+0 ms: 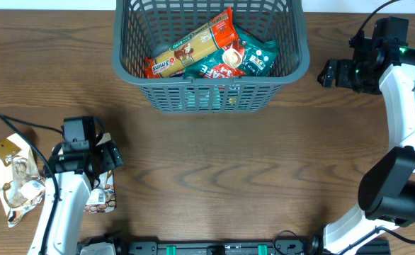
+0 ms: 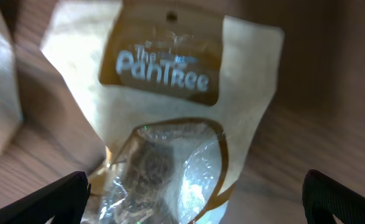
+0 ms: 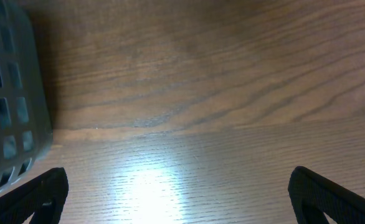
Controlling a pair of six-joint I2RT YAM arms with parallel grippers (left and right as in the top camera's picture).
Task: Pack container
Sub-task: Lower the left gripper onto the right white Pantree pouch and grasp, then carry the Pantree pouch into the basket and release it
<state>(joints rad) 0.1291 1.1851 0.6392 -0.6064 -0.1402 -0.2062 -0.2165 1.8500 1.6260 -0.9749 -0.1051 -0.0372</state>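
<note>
A rectangular dark grey plastic basket [image 1: 193,78], with slotted lattice sides and a thick rim, sits at the middle of the far edge of a brown wood-grain table [image 1: 214,177]. Inside lie glossy packets: a long red-orange one [image 1: 193,46] set diagonally across teal ones [image 1: 256,57].

Near the left edge, towards the front corner, lie crinkled cream pouches [image 1: 9,177]. The left gripper [image 2: 198,198] hangs over them, its black fingers spread wide and holding nothing. Its wrist camera shows a flat cream pouch [image 2: 245,81] with a brown label and a clear plastic window.

The right gripper [image 3: 176,194] is near the far right corner, just beside the basket's right wall. Its fingers are also spread wide, empty over bare wood with a bright glare.
</note>
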